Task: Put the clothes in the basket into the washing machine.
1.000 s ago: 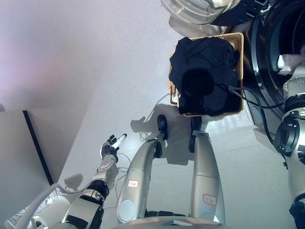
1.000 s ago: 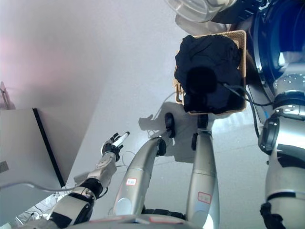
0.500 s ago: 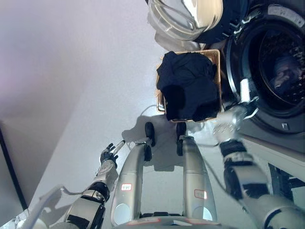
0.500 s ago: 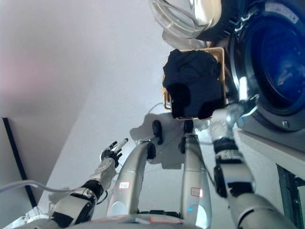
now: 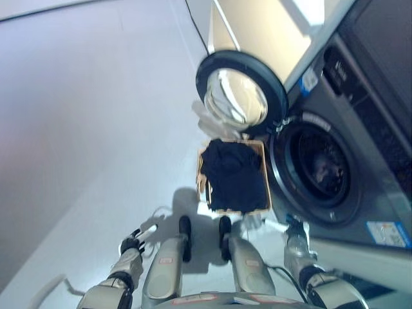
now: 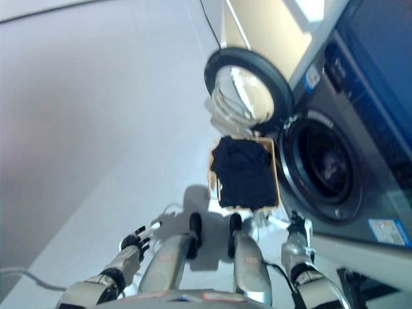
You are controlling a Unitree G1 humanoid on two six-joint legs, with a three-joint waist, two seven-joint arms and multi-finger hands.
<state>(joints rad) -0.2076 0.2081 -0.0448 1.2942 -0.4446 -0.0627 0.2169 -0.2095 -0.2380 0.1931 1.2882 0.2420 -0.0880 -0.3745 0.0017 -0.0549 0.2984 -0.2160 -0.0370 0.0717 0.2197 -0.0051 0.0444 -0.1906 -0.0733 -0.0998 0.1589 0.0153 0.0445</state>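
- Since the earlier frames the camera looks from higher and further back, and the right arm, which reached toward the drum, is now drawn back low at the right.
- Washing machine (image 5: pixel 347 161) stands at the right, dark grey, with its round opening facing the basket; its door (image 5: pixel 239 96) is swung open beyond the basket, the glass bowl showing.
- Something pale (image 5: pixel 207 121) lies on the floor (image 5: pixel 84 141) between the door and the basket's far edge; I cannot tell what it is.
- Nothing stands between the basket and the drum opening.
- Basket (image 5: pixel 260 145) is tan and woven, on the floor just beside the machine front.
- Dark clothes (image 5: pixel 234 175) fill the basket as one crumpled heap.
- Inside the drum (image 5: pixel 323 168) a dim shape shows, too unclear to name.
- Left hand (image 5: pixel 134 243) hangs low at the left over the floor, fingers relaxed and spread, holding nothing.
- Right hand (image 6: pixel 296 226) is low near the machine, holding nothing visible; its fingers are spread.
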